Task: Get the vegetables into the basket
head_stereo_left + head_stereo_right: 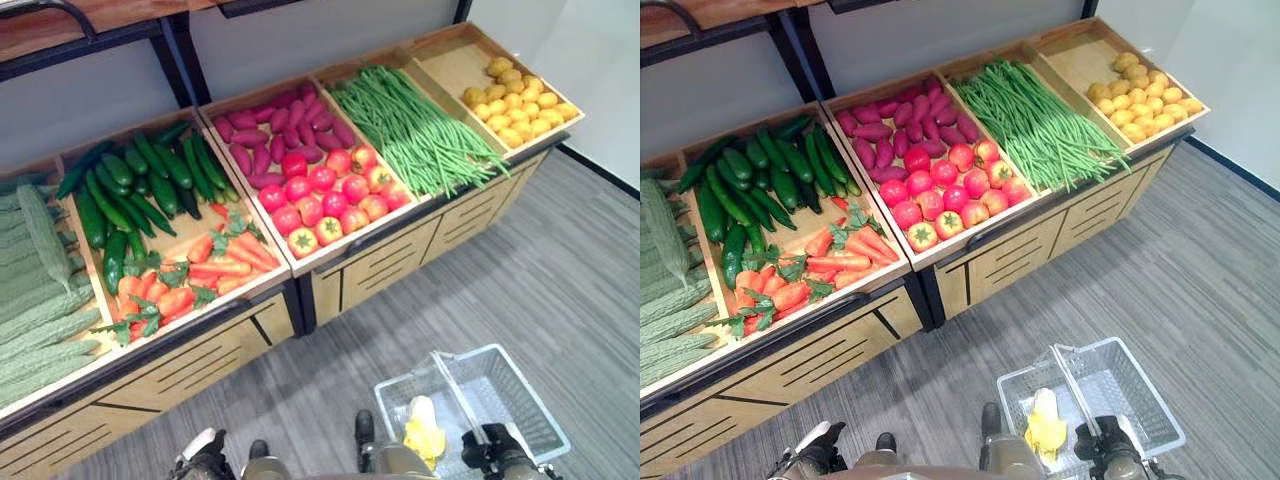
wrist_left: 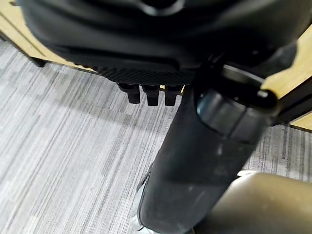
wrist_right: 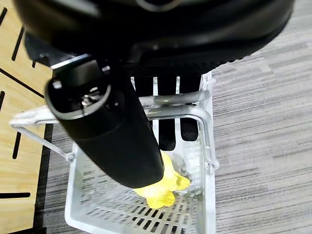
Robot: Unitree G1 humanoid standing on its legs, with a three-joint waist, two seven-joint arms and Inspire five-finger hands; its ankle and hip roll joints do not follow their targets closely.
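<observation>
A white plastic basket point(image 1: 520, 372) hangs low at my right, above the grey floor. My right hand point(image 1: 497, 442) is shut on its handle point(image 3: 171, 100), fingers point(image 3: 167, 130) hooked behind the bars. A yellow vegetable with a pale end point(image 1: 423, 430) lies inside the basket point(image 3: 97, 214). On the wooden stand ahead lie cucumbers point(image 1: 140, 185), carrots point(image 1: 205, 270), purple sweet potatoes point(image 1: 275, 130), tomatoes point(image 1: 325, 195), green beans point(image 1: 415, 125) and yellow produce point(image 1: 520, 100). My left hand point(image 1: 200, 450) hangs low at my left, fingers point(image 2: 151, 93) relaxed, holding nothing.
Ridged pale-green gourds point(image 1: 35, 290) fill the leftmost bin. The stand's slatted wooden front point(image 1: 200, 365) runs across in front of me. Grey carpet floor point(image 1: 560, 280) spreads to the right. A dark shelf frame point(image 1: 90, 30) stands behind the bins.
</observation>
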